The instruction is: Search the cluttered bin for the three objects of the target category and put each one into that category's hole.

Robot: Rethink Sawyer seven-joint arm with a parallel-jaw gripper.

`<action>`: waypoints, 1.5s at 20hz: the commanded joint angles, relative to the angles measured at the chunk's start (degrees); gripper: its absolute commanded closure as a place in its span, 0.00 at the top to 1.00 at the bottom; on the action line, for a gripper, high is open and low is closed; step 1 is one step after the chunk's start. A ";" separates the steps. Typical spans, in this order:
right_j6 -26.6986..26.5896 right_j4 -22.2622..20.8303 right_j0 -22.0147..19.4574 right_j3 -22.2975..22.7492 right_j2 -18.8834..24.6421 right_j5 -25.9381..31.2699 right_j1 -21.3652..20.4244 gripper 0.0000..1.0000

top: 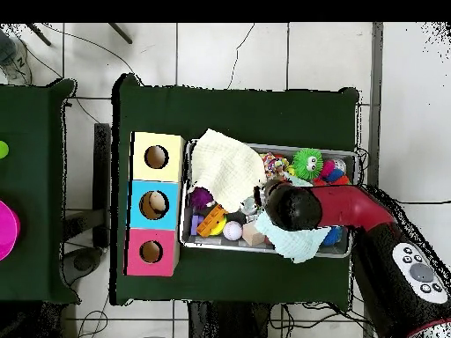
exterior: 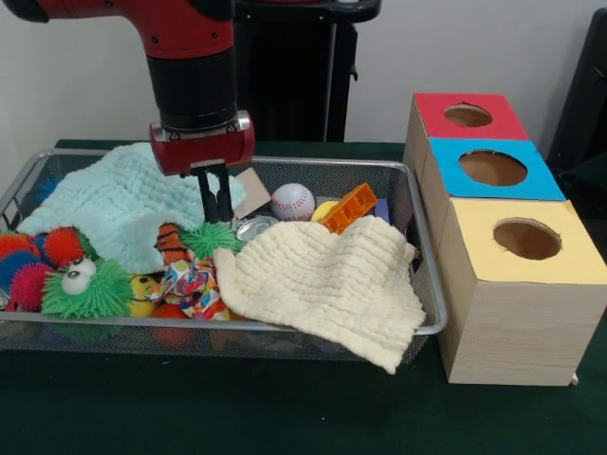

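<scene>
My gripper (exterior: 217, 201) hangs low in the wire basket (exterior: 432, 284), its two black fingers pressed close together with nothing between them, just above a green spiky ball (exterior: 210, 237). From overhead my own arm covers the fingers. A cream cloth (exterior: 327, 284) and a mint cloth (exterior: 123, 204) hide much of the clutter. A striped orange toy (exterior: 172, 244) pokes out beside the mint cloth. The red-faced box's hole (exterior: 468, 115) sits at the far end of the row of boxes, outside the basket.
</scene>
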 commanded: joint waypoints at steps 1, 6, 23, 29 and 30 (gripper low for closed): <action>-3.61 -4.36 2.87 -1.55 -1.14 1.78 -0.96 0.00; -3.10 -5.25 4.28 -2.32 -2.87 1.82 -1.16 0.00; -6.40 -5.95 4.84 -6.93 -3.09 5.51 -0.08 0.00; -4.65 -5.05 5.36 -4.82 -3.04 5.15 -0.78 0.00; -3.98 -4.87 5.64 -4.17 -3.28 5.19 -0.91 0.00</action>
